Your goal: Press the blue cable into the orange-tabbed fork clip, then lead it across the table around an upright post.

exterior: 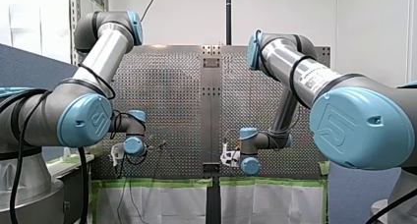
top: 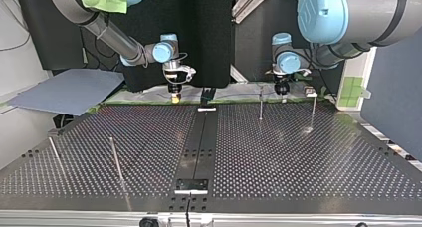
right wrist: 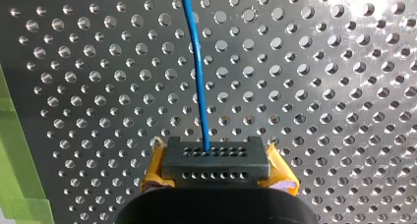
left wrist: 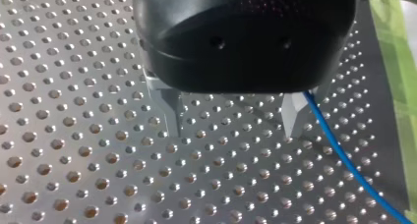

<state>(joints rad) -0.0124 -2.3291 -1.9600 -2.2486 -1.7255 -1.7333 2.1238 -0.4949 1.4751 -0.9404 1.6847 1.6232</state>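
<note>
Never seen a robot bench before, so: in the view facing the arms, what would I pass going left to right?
A thin rod, a second thin rod, my right gripper, a small white strip, an upright post, my left gripper, another upright post.

You have a perforated metal table (top: 298, 157); a dark centre strip (top: 204, 137) splits it into two plates. Thin upright posts stand on it: one post (top: 260, 103) and a second post (top: 313, 112) near the far edge at the top view's right; a third post (top: 117, 160) and a fourth post (top: 55, 156) nearer, at its left. Green tape (exterior: 152, 182) lines the far edge; the blue cable (left wrist: 344, 160) runs over the holes there; a small white piece (top: 206, 108) sits on the strip's far end.
</note>
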